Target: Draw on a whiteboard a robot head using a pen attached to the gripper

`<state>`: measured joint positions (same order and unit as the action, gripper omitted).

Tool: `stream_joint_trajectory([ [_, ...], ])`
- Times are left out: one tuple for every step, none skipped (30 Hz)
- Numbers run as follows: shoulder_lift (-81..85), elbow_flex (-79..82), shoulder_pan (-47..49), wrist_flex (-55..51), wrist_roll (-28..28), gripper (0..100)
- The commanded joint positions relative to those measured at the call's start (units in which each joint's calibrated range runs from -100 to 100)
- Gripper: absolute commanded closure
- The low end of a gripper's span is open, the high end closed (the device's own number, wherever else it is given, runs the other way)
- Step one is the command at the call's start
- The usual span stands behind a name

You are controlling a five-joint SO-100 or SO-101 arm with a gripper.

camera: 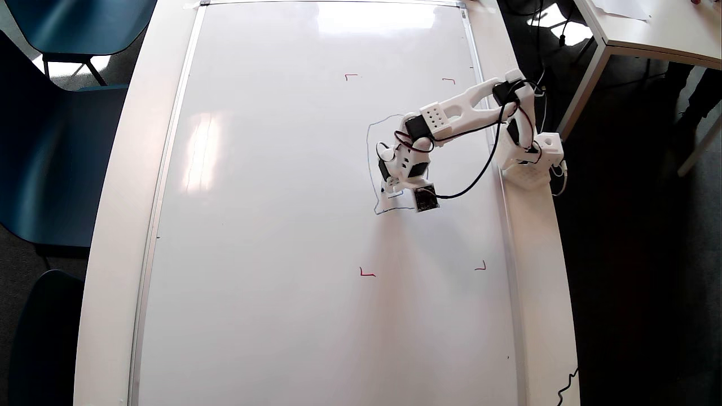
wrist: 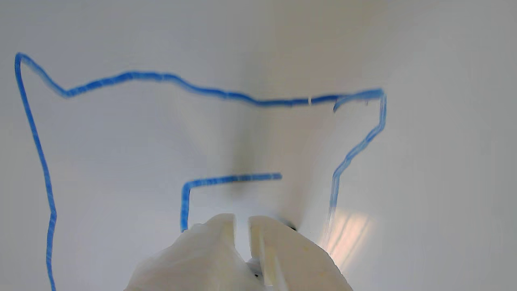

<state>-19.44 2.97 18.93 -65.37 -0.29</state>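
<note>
Whiteboard (camera: 282, 225) covers nearly the whole tabletop (camera: 121, 169), its thin silver frame running along the left and right sides in the overhead view, with only a narrow white rim of tabletop outside it. Four small red corner marks (camera: 366, 273) box in a region on the right half of the board. The robot head (camera: 372, 169) sits near the upper part of that region: a wobbly blue outline, partly covered by the arm from above. In the wrist view the robot head (wrist: 133, 76) shows as a rough squarish loop with a smaller, unfinished angled stroke inside it.

The pincer (camera: 389, 189) hangs over the lower left part of the drawing, and in the wrist view the pincer (wrist: 241, 220) enters from the bottom edge with its two white fingers (wrist: 214, 242) nearly together, only a thin slit between them. A small dark bit at the right finger's edge may be the pen (wrist: 291, 227); what the fingers hold cannot be told for sure.

The arm's base (camera: 530, 169) stands on the right rim of the tabletop, just beside the board's frame. Much bare board lies left of and below the drawing. Blue chairs (camera: 56, 141) stand at the left, another table (camera: 648, 34) at the upper right, over dark floor.
</note>
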Motion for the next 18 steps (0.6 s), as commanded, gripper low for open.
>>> stream_joint_trajectory([
  [1.29,1.52,3.21,-0.48,-1.16,99],
  [2.04,2.16,3.50,-0.48,-1.53,99],
  [2.88,2.80,3.94,-0.48,-1.80,99],
  [4.22,4.25,4.90,-0.48,-1.85,99],
  [4.56,4.97,5.20,-0.48,-1.85,99],
  [4.89,5.70,5.34,-0.48,-1.91,99],
  [5.06,6.25,5.34,-0.48,-1.91,99],
  [5.06,6.61,4.98,-0.22,-1.91,99],
  [5.06,6.61,4.61,0.04,-1.91,99],
  [5.06,6.43,4.09,0.21,-1.85,99],
  [5.06,6.06,3.58,0.30,-1.80,99],
  [5.14,5.79,3.28,0.38,-1.75,99],
  [5.31,4.70,3.13,0.38,-1.69,99],
  [5.73,4.52,3.13,0.38,-1.69,99],
  [5.98,4.43,3.06,0.38,-1.69,99],
  [6.15,4.16,2.91,0.38,-1.69,99],
  [6.57,3.88,2.77,0.30,-1.75,99],
  [8.25,3.79,2.47,0.30,-1.80,99],
])
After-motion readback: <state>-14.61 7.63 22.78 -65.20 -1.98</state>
